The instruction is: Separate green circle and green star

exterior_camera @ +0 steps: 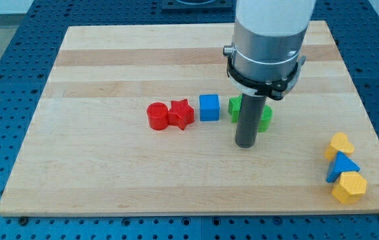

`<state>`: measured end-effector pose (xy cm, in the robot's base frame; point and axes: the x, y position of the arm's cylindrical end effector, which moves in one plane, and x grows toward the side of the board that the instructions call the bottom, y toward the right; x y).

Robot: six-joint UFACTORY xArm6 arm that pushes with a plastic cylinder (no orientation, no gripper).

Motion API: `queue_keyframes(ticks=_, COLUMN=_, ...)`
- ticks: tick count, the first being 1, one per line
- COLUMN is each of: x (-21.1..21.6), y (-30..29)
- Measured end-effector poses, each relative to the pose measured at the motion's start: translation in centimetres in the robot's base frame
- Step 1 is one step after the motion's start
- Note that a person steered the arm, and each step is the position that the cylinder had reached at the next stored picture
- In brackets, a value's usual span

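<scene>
Green blocks sit near the middle of the wooden board (109,173), and the dark rod stands right in front of them, hiding most of both. One green piece (234,107) shows at the rod's left side and another green piece (266,117) at its right; the right one has a rounded side, so it is the circle and the left one the star. Whether they touch behind the rod is also hidden.

The rod's lower end, the tip (245,145), rests on the board just toward the view's bottom of the two green pieces, between them. The arm carries no jaws, only this rod under a wide grey cylinder (269,40).

Just to the view's left of the green pieces lies a blue cube (209,107). Further left are a red star (181,114) and a red cylinder (156,116), touching each other.

Well apart, near the board's right edge toward the view's bottom, three blocks cluster: a yellow heart-like block (340,145), a blue triangle (342,167) below it, and a yellow hexagon (350,187) lowest.

No writing, label or brand can be read anywhere.
</scene>
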<state>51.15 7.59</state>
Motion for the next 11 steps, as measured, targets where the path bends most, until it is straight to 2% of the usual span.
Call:
queue_keyframes(ticks=2, x=0.0, y=-1.1)
queue_keyframes(ticks=5, x=-4.7, y=-0.9)
queue_keyframes(ticks=10, x=-5.0, y=0.9)
queue_keyframes(ticks=11, x=-4.6, y=4.1)
